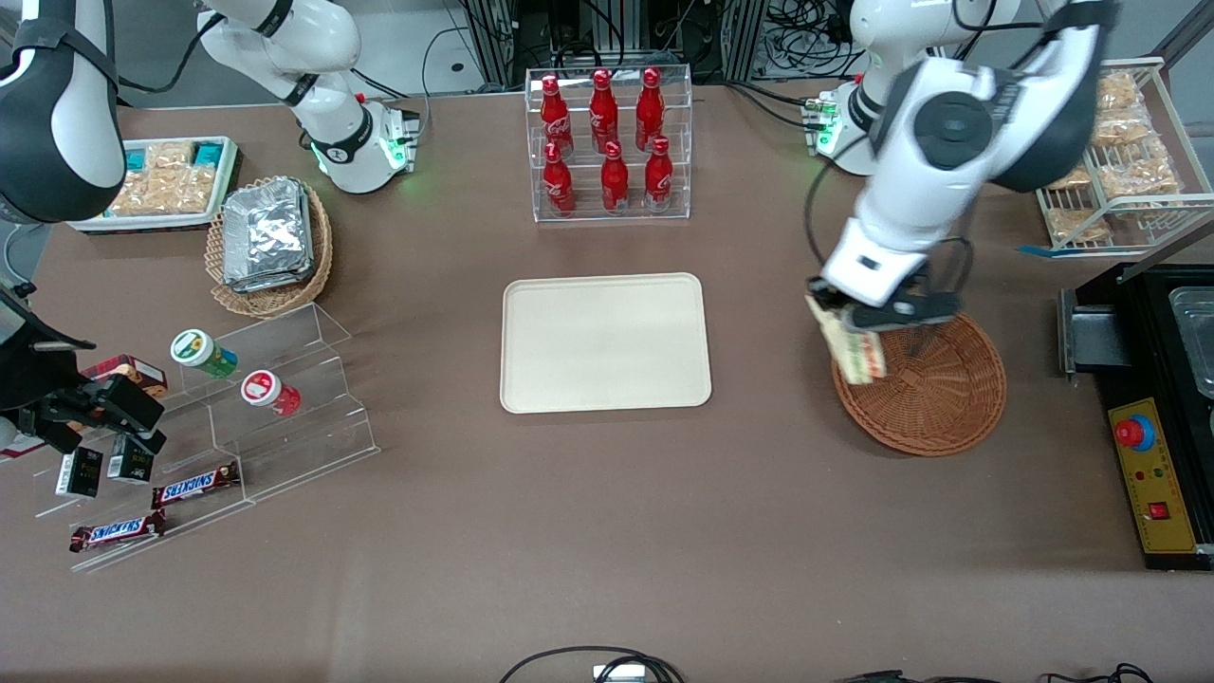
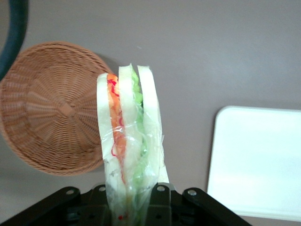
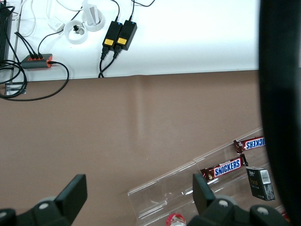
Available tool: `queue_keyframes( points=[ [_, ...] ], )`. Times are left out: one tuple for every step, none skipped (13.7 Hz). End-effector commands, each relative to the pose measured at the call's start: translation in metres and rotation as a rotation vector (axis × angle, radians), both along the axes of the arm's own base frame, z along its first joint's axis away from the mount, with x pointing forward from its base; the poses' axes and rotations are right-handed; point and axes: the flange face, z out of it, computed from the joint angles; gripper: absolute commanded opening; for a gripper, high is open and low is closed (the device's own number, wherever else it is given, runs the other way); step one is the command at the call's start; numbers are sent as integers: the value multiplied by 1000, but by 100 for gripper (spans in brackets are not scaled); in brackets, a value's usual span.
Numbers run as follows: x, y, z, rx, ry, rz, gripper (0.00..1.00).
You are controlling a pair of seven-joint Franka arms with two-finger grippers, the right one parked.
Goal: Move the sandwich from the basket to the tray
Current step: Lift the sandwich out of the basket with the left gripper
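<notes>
The sandwich (image 1: pixel 854 349), a plastic-wrapped white wedge with orange, red and green filling (image 2: pixel 128 136), hangs in my left gripper (image 1: pixel 858 321), which is shut on it. It is lifted above the rim of the round reddish-brown wicker basket (image 1: pixel 934 391) on the side toward the tray. The basket (image 2: pixel 47 108) holds nothing. The cream-beige tray (image 1: pixel 605 341) lies flat in the middle of the table with nothing on it, and its corner (image 2: pixel 256 160) shows in the left wrist view.
A clear rack of red bottles (image 1: pixel 608 142) stands farther from the front camera than the tray. A black box with a red button (image 1: pixel 1152 455) sits beside the basket at the working arm's end. A wire rack of snack packets (image 1: pixel 1119 152) stands there too.
</notes>
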Motion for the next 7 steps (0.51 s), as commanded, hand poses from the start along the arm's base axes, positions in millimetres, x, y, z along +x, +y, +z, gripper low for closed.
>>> queue_keyframes(
  points=[
    [-13,-45,-2,-7,1,-107,0],
    [-20,-60,-7,-14,6,-129,0],
    [-26,-74,-13,-22,14,-152,0],
    [-34,-91,-20,-32,19,-182,0],
    [-40,-104,-28,-33,16,-221,0],
    [-45,-116,-39,-20,21,-263,0],
    [-51,-128,-48,-17,31,-299,0]
  ],
)
